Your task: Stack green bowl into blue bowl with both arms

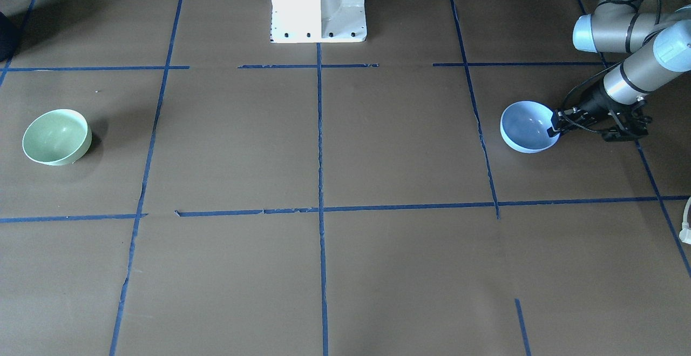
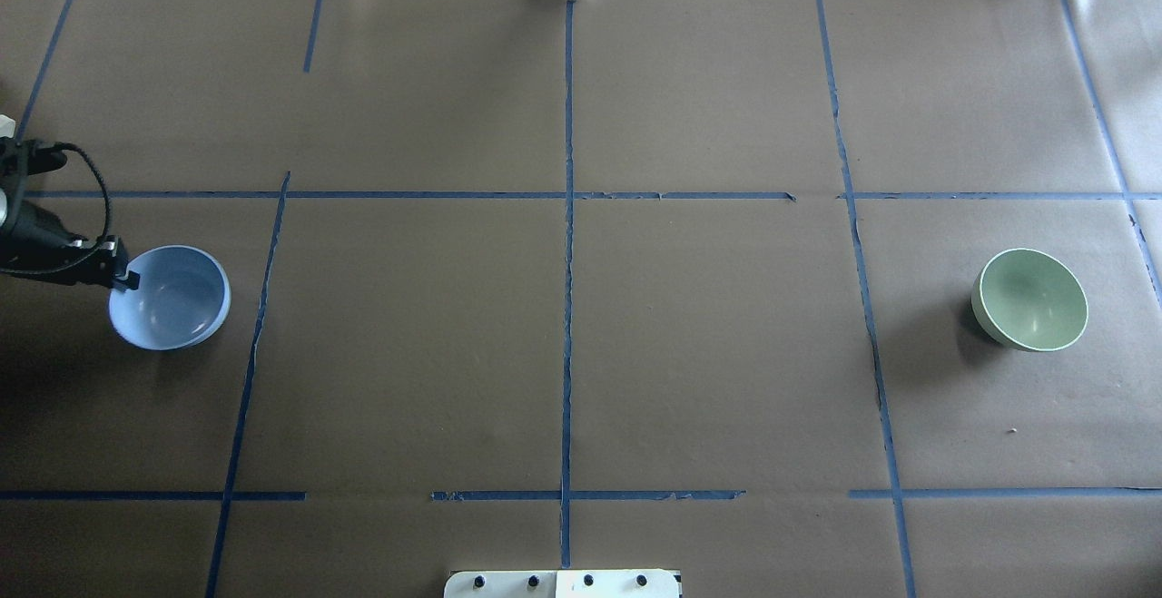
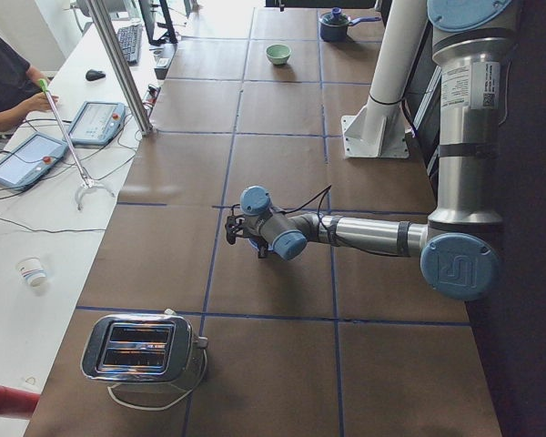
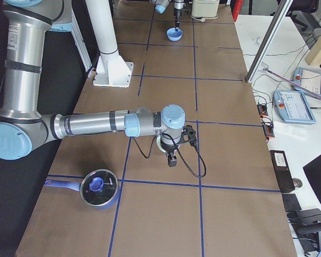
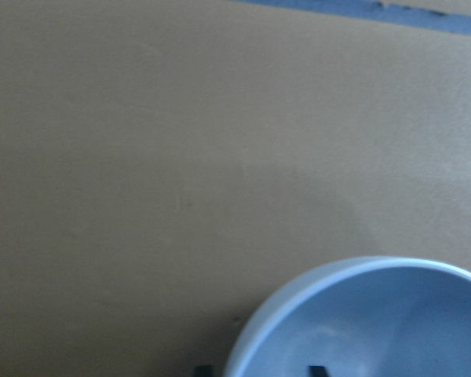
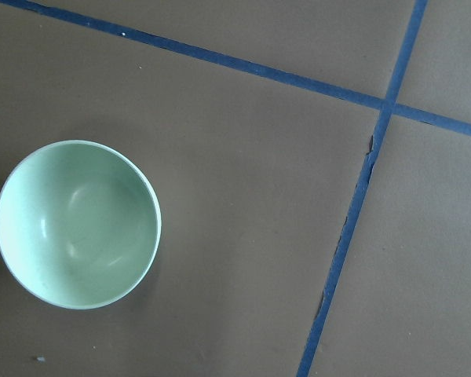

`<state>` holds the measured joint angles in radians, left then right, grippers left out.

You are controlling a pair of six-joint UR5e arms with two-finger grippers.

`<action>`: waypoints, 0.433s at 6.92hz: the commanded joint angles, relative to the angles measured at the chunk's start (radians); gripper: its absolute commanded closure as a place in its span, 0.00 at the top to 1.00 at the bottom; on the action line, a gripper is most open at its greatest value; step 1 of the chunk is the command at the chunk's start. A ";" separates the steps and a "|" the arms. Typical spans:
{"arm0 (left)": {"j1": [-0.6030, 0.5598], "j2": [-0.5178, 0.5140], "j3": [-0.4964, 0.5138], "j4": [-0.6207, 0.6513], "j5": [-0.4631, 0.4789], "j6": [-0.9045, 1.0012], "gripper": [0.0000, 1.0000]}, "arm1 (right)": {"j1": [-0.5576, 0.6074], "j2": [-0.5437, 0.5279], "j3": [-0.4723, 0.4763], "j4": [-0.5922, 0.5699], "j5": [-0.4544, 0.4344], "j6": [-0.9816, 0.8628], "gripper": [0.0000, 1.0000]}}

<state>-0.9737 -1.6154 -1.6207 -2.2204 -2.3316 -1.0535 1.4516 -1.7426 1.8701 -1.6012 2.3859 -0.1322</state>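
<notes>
The blue bowl [image 1: 526, 129] stands on the brown table, at the left in the overhead view [image 2: 172, 299]. My left gripper [image 1: 556, 125] is at its rim, with one fingertip [image 5: 318, 371] inside the bowl and the other outside. It is still closing on the rim. The green bowl [image 1: 56, 137] sits alone far across the table [image 2: 1030, 300], upright and empty. My right gripper [image 4: 172, 160] hangs off to the side of it, pointing down. It shows only in the exterior right view, and it is open. The right wrist view looks down on the green bowl [image 6: 77, 224], with no fingers in sight.
The white pedestal [image 1: 318, 5] stands at the table's robot side. Blue tape lines [image 2: 568, 308] divide the brown surface. A toaster [image 3: 146, 350] sits beyond the blue bowl's end, and a lidded pan [image 4: 99, 188] beyond the green bowl's end. An operator [image 3: 5, 82] sits at a side desk.
</notes>
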 commanded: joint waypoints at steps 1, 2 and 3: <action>0.138 -0.278 -0.007 0.005 0.000 -0.390 0.00 | 0.000 0.001 0.001 0.001 0.007 -0.001 1.00; 0.244 -0.367 -0.007 0.018 0.068 -0.524 0.00 | 0.000 0.001 0.001 0.001 0.007 -0.001 1.00; 0.312 -0.461 -0.007 0.107 0.180 -0.558 0.00 | 0.000 0.003 0.001 0.001 0.009 -0.001 1.00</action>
<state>-0.7581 -1.9567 -1.6274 -2.1848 -2.2573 -1.5152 1.4513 -1.7408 1.8713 -1.6000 2.3930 -0.1334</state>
